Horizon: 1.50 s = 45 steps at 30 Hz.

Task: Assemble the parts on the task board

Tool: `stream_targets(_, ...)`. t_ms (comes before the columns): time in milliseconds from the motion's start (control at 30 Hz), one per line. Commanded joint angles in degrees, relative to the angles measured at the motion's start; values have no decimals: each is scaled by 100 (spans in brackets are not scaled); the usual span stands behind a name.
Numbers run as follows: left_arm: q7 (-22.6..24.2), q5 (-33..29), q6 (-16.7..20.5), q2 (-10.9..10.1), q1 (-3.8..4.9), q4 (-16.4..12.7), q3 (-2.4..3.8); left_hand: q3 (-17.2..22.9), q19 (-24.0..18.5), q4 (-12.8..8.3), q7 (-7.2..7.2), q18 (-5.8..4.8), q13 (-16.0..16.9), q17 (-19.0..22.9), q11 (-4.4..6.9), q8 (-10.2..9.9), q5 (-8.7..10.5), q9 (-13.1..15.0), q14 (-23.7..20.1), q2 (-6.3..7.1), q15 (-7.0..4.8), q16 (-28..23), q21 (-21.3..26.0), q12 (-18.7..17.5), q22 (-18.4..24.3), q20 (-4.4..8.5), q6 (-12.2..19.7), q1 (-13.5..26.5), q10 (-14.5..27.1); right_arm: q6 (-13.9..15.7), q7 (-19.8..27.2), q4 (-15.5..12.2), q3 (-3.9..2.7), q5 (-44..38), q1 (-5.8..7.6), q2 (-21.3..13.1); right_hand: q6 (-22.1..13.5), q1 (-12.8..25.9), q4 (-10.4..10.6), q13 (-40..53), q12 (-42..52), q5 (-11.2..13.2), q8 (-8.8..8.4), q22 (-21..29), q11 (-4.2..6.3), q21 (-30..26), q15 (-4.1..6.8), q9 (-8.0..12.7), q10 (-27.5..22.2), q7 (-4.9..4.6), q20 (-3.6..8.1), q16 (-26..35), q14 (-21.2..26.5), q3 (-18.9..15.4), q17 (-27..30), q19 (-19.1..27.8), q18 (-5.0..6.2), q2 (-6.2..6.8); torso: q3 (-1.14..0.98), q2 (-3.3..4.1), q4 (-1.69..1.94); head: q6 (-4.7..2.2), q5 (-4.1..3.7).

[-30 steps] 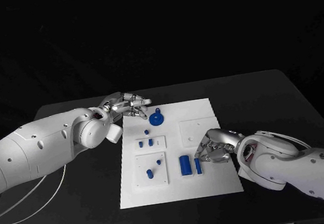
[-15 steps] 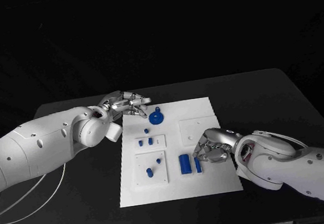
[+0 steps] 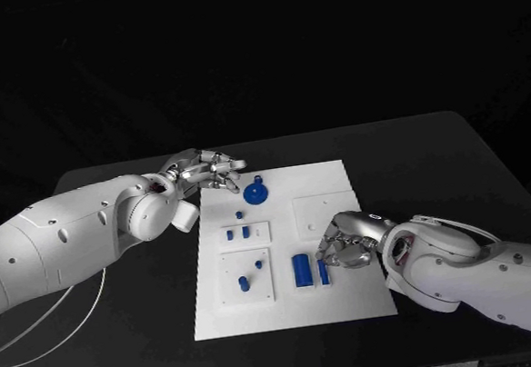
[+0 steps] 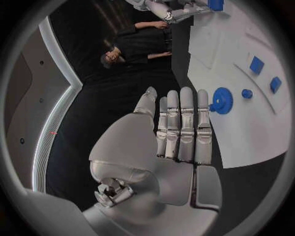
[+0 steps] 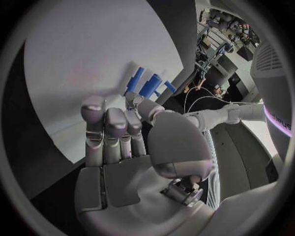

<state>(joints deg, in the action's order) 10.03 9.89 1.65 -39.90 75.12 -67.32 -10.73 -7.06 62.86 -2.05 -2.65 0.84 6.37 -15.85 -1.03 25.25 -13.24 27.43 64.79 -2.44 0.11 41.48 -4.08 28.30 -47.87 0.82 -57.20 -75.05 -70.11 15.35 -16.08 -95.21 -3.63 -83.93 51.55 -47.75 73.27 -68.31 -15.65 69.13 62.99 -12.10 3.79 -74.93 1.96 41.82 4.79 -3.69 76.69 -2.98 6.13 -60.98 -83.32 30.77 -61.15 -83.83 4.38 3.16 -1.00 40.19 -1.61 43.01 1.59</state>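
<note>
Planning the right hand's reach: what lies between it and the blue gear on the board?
In the head view, mostly bare white board separates the right hand from the gear, including a raised white square panel.

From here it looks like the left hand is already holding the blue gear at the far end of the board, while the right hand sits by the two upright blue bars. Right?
Not quite. The left hand holds nothing: in the left wrist view its fingers lie straight, and the blue gear rests on the task board just beyond them. The right hand is indeed beside the two blue bars.
</note>
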Motion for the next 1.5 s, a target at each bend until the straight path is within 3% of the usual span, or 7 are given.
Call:
stream_targets(33,25,17,-94,11,1,-10,4,38,38,-3,-9,-84,-4,7,15,-38,-29,-10,-47,-33,8,35,-17,10,5,-11,24,-31,41,-169,-129,25,21,-277,-58,32,38,23,-1,10,15,-44,-15,-489,29,25,54,-5,19,-8,36,-19,-4,-40,-6,-222,-52,33,-1,0,-2,9,-6)
stream_targets(600,17,21,-96,9,1,-6,4,38,38,-3,-9,-84,-4,7,15,-38,-29,-10,-47,-33,8,35,-17,10,5,-11,24,-31,41,210,-267,130,21,-456,-195,99,73,62,5,21,-14,-121,-18,-485,48,30,68,-2,23,1,54,-7,-2,33,9,-222,-60,98,-2,-1,-5,11,-1)
stream_targets(867,15,22,-83,8,1,-4,4,45,37,-9,-9,-84,-5,8,16,-40,-20,-13,-47,-42,8,35,-17,8,2,-12,24,-41,40,502,-126,154,21,-267,-197,63,61,-36,564,-38,-124,125,-18,-453,70,-89,94,-3,-35,70,77,55,5,-498,62,-234,-69,339,-3,-3,3,5,-7)
stream_targets(1033,64,19,-31,2,1,-10,4,43,32,-8,-16,-84,-9,12,9,-46,-12,-15,-57,-38,12,26,-15,-2,1,-14,35,-38,53,778,436,165,9,318,-196,-22,-424,41,814,-145,-262,9,-23,-384,-1,-370,67,4,-112,-43,61,184,34,-783,153,-202,-42,479,3,-10,-7,-26,4)
stream_targets(1233,202,-91,132,-3,1,-5,3,62,-49,-14,-104,-84,-235,133,-81,-301,-16,-191,-79,-61,74,-216,13,-396,94,-61,84,-57,105,877,1449,341,-181,1871,-151,-91,-618,-114,1087,-258,-371,-220,-19,-306,-49,-703,32,2,-194,-97,14,327,43,-1684,221,-198,18,383,17,-31,-21,-119,-1)
stream_targets(1300,262,-168,193,0,1,5,3,95,-105,-36,-153,-84,-253,235,-123,-672,-30,-659,-47,-88,116,-440,21,-772,192,-96,-47,-113,47,842,1760,464,-264,2437,-92,-96,-660,-67,1081,-363,-503,-547,-20,-251,-56,-926,20,3,-269,-112,1,477,96,-1977,329,-165,26,328,18,-40,-21,-189,-11)
stream_targets(1500,488,-402,422,34,1,105,2,155,-277,4,-296,-55,-286,636,-294,-1282,-33,-1560,56,-153,249,-1383,34,-1726,508,-210,-127,-139,98,671,2457,1075,-437,4035,225,21,-826,-170,762,-1743,-1978,-724,-11,800,-119,-3047,-71,1,-909,-178,-92,1914,465,-2710,1292,228,12,-89,47,-149,-56,-446,-48)
